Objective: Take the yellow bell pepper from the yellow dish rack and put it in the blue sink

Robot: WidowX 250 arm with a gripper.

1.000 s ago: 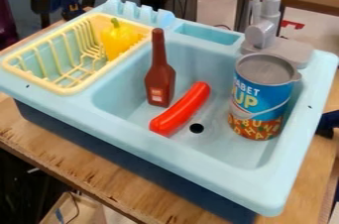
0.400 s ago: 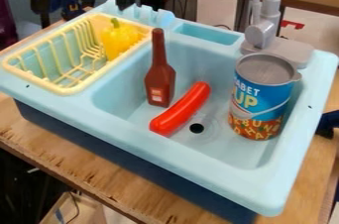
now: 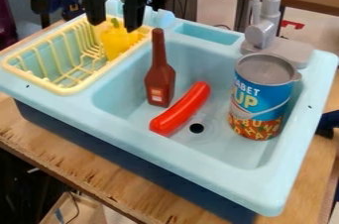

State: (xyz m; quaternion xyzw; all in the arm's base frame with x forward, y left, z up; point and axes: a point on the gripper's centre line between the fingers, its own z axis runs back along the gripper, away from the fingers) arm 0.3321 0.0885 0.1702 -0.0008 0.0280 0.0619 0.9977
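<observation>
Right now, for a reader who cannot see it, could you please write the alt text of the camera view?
A black gripper, jaws open, hangs by a yellow pepper in the dish rack of a light blue toy sink. In the basin are a brown bottle, a red sausage and a blue can; a grey faucet stands behind the can.

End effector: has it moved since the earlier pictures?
Yes. Against the fixed rack, the end effector has come down the view, from beyond the far edge to where its open fingers show either side of the pepper's stem.
</observation>
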